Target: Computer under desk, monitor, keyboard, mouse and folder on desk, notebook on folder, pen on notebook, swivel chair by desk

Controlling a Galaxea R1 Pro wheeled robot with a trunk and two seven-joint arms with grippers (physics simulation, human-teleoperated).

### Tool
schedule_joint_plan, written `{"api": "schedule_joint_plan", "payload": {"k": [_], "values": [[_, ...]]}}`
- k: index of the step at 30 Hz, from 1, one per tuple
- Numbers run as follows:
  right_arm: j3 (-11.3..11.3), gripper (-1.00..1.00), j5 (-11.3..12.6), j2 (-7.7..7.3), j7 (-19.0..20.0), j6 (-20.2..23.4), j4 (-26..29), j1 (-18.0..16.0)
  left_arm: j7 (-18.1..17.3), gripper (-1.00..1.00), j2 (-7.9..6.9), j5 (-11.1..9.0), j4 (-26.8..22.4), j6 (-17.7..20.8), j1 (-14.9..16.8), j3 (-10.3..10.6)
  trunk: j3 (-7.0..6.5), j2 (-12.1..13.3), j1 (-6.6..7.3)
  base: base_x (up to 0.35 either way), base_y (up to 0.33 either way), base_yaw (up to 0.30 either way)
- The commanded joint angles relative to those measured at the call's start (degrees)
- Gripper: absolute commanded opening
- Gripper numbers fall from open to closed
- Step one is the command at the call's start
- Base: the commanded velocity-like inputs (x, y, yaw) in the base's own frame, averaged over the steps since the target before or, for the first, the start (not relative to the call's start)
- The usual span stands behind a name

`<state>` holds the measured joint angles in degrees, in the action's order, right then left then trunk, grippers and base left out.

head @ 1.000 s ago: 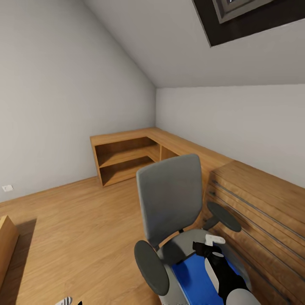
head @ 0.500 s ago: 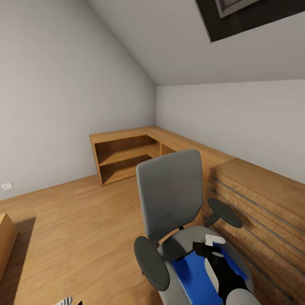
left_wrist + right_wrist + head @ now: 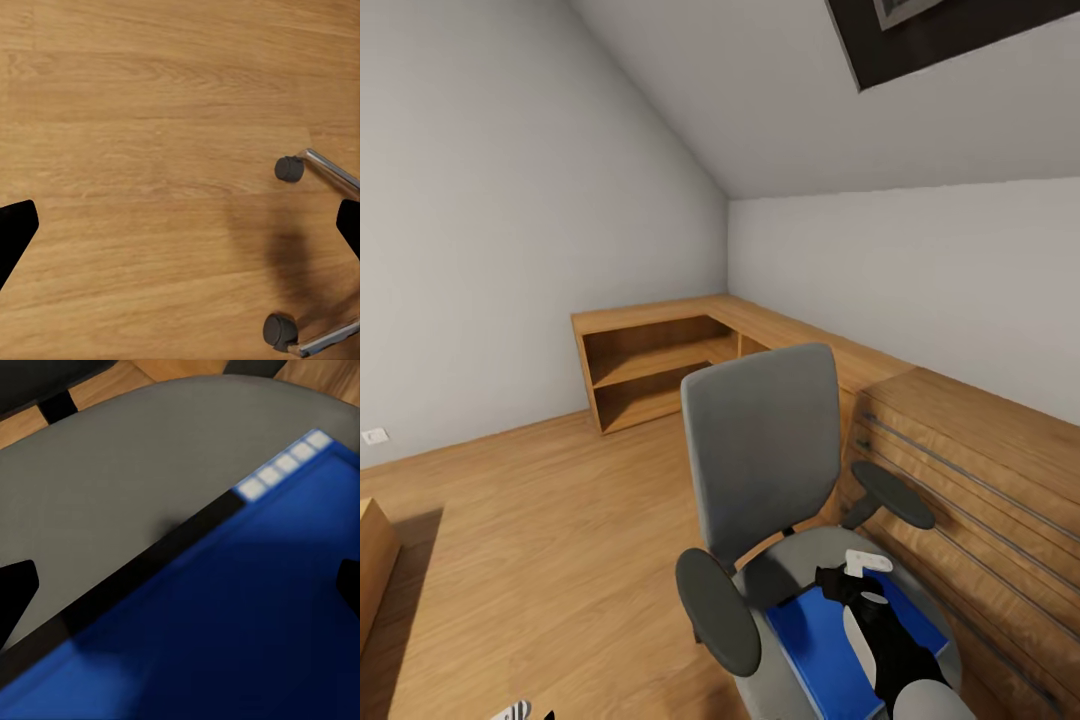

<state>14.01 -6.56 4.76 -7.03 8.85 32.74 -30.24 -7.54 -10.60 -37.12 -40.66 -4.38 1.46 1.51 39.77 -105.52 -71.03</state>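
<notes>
- The swivel chair (image 3: 765, 480) stands on the wooden floor (image 3: 540, 540), its grey back upright and its 2 black armrests out to either side.
- The folder (image 3: 822, 640), bright blue, lies flat on the chair's seat (image 3: 800, 565), directly under the right gripper (image 3: 860, 575).
- The right gripper reaches down over the seat; in the right wrist view its 2 dark fingertips (image 3: 15, 592) stand wide apart, with the folder (image 3: 247, 615) and the grey seat (image 3: 127, 472) spread between them. Whether the tips touch the folder I cannot tell.
- A black strip runs along the folder's edge in that view, with a row of small pale squares at one end.
- The left gripper (image 3: 180, 232) hangs low over the floor (image 3: 150, 112), its fingertips spread wide with nothing straight between them but bare boards.
- Just inside its right-hand fingertip in the left wrist view, one above and one below its level, are 2 casters (image 3: 289, 168) on chrome legs of the chair's base.
- Beyond the chair, a low wooden shelf unit (image 3: 660, 365) runs along the walls into the corner; its 2 open compartments hold nothing.
- To the right gripper's right, a wooden drawer front (image 3: 970, 500) with long slim handles stands just beside the chair.
</notes>
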Motion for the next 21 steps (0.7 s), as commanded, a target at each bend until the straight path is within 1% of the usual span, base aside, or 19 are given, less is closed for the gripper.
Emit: {"api": "schedule_joint_plan", "payload": {"k": [1,21], "values": [[0.4,1.0,-0.38,0.07,0.01,0.38,-0.83,0.01,-0.2,1.0,-0.04,-0.59,0.05,-0.19,0.03,0.16,0.06,-0.02,0.0,0.0,0.0,0.0],[0.4,1.0,-0.38,0.07,0.0,0.38,-0.83,0.01,-0.2,1.0,-0.12,-0.76,0.31,-0.19,0.03,0.16,0.06,-0.02,0.0,0.0,0.0,0.0]]}}
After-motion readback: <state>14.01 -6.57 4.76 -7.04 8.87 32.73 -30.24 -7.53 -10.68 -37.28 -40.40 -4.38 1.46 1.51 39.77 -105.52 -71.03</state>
